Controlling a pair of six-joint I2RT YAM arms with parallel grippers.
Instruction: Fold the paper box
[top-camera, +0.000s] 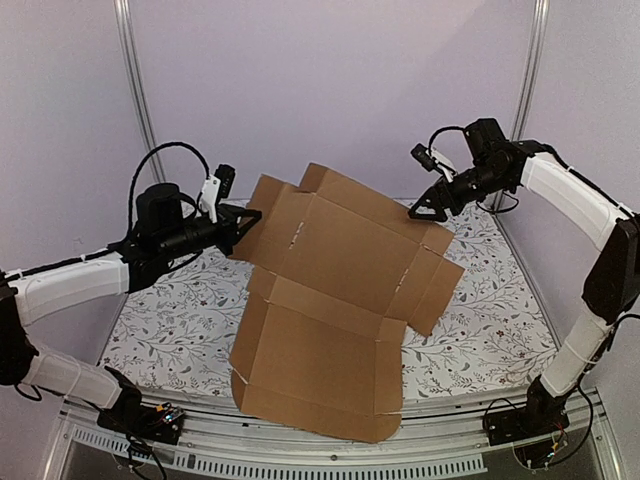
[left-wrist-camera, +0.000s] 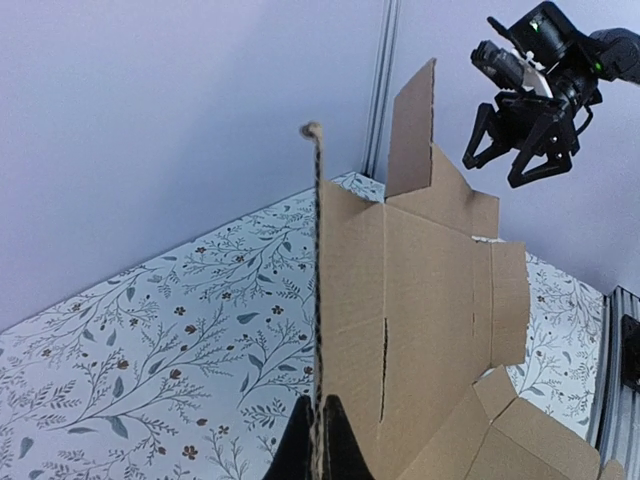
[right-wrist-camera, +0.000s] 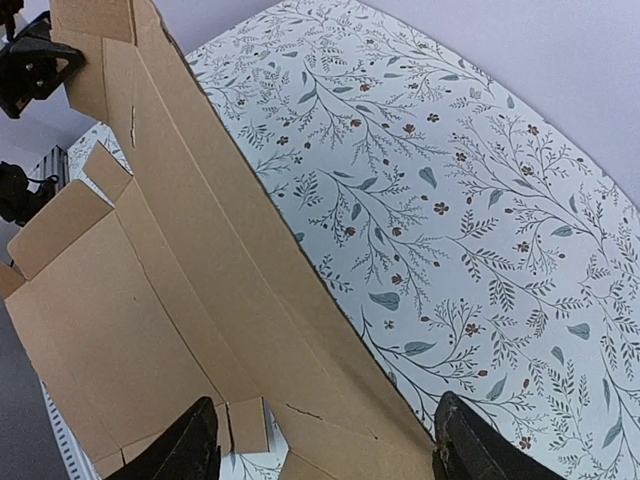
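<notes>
The paper box (top-camera: 330, 300) is a large brown die-cut cardboard sheet with flaps and slots. It stands tilted, its lower edge resting near the table's front edge. My left gripper (top-camera: 248, 222) is shut on the sheet's upper left flap; in the left wrist view its fingertips (left-wrist-camera: 320, 440) pinch the cardboard's edge (left-wrist-camera: 318, 300). My right gripper (top-camera: 425, 208) is open at the sheet's upper right edge. In the right wrist view its fingers (right-wrist-camera: 190, 445) stand wide apart, with the cardboard (right-wrist-camera: 200, 300) spanning the gap between them. Whether they touch it I cannot tell.
A floral cloth (top-camera: 500, 320) covers the table. Pale walls with aluminium posts (top-camera: 135, 80) close in the back and sides. A metal rail (top-camera: 300, 450) runs along the front edge between the arm bases.
</notes>
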